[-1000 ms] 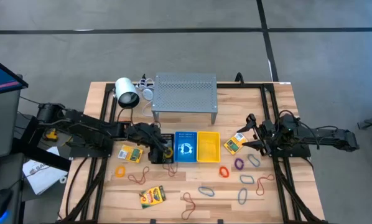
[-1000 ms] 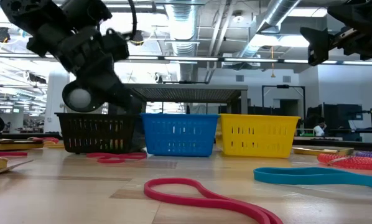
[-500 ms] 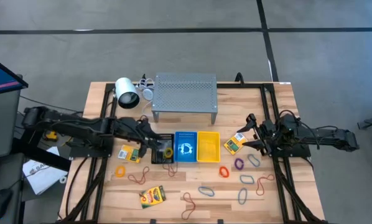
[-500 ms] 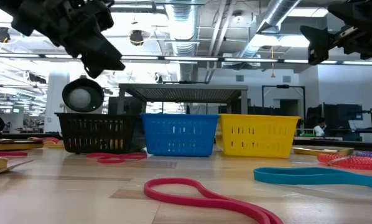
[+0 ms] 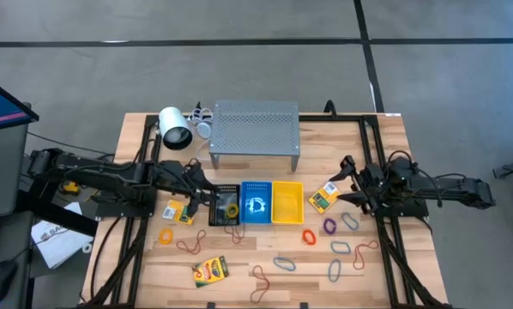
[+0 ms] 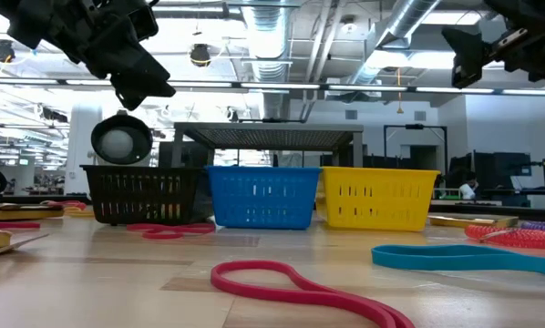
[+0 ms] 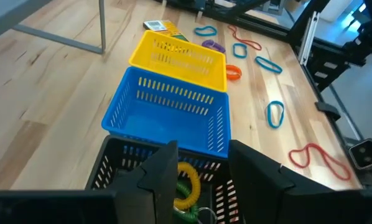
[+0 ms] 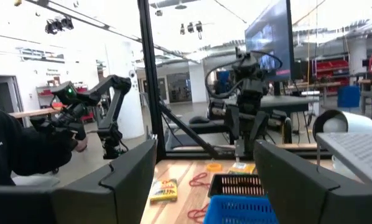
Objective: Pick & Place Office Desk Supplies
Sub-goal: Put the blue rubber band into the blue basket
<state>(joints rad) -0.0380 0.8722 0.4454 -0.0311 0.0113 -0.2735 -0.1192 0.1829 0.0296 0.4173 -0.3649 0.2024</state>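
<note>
over the black basket (image 5: 225, 209), at the left end of the row of three bins, the left gripper (image 7: 198, 171) hangs with its jaws parted and nothing between them; a yellow and a green rubber-band loop (image 7: 187, 191) lie coiled in the basket right under its fingers, so the step in hand looks like clearing away from a drop and going for the next supply. to do that well, lift straight up until the fingers are clear of the basket's rim before swinging sideways, or the light plastic basket may get dragged against the blue basket (image 5: 256, 202) that touches it. nearest candidates on the left side are the crayon box (image 5: 180, 210) just beside the black basket, the orange loop (image 5: 165, 234) and the brown loop (image 5: 191, 245) nearer the front edge, and a second crayon box (image 5: 210, 269) beyond them. for a flat band, come down vertical with one finger inside the loop and press to the wood before closing; for a box, straddle its short side. the right gripper (image 5: 347, 183) waits wide open and empty above the right side of the table, near the crayon box (image 5: 322, 198) that lies beside the yellow basket (image 5: 287, 202); purple, orange, red and blue loops are scattered in front of it, still to be sorted.
</note>
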